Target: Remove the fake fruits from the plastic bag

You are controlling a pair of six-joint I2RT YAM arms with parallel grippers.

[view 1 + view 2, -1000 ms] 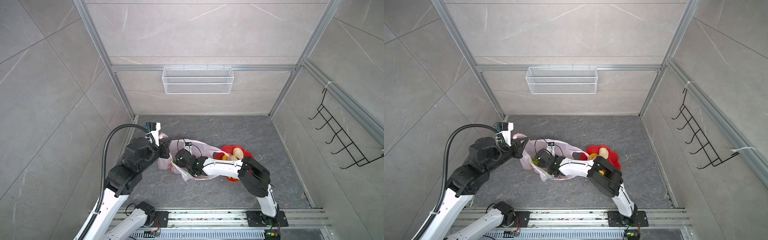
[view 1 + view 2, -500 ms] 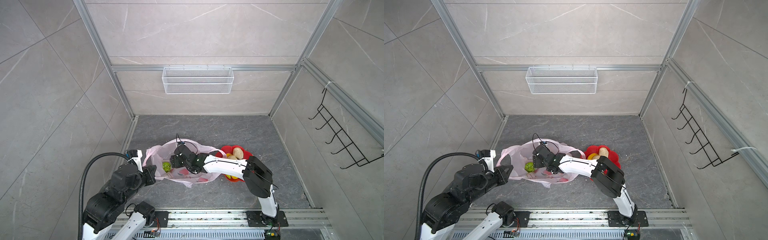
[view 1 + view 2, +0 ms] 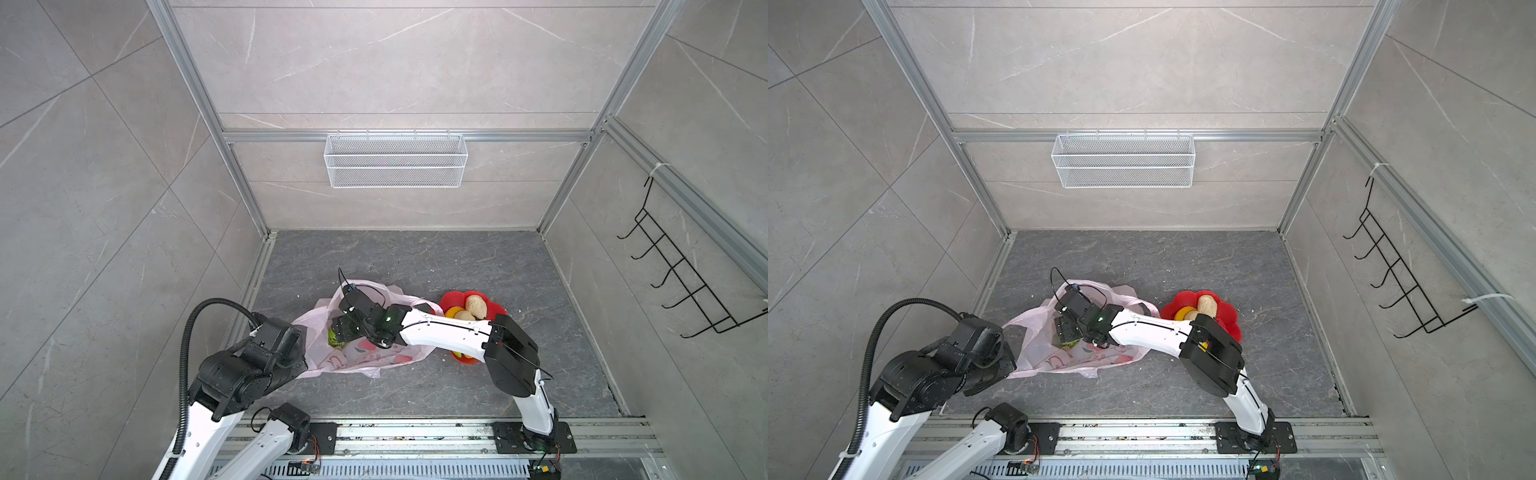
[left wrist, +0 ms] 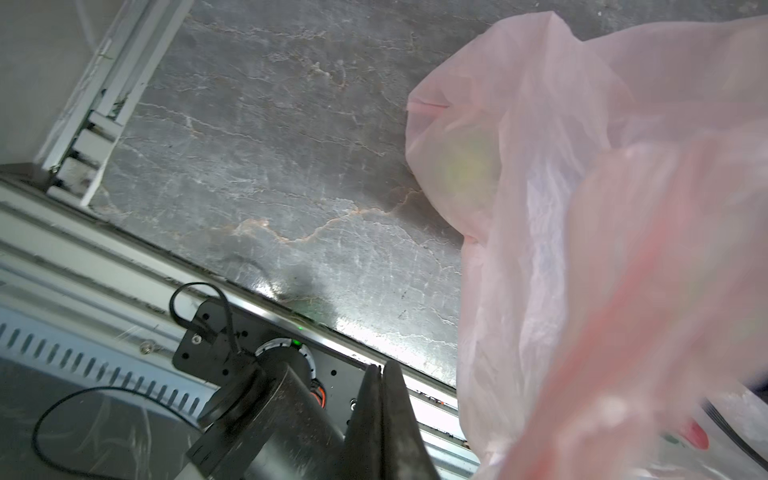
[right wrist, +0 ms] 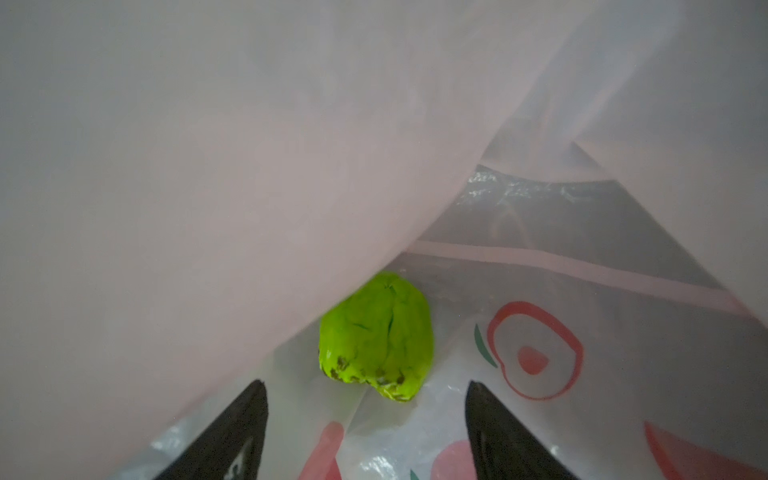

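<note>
Grey tiled walls [image 3: 374,62], dark marbled floor [image 3: 415,257], mesh basket [image 3: 395,160]

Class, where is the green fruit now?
The green fruit lies inside the plastic bag, left of the red dish in both top views, before the open right gripper.

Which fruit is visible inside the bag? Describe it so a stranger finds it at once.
On the grey floor lies a pale-pink plastic bag, beside the red flower-shaped dish. Inside it sits a bumpy bright-green ball, the only green piece; the dish's are beige and yellow.
</note>
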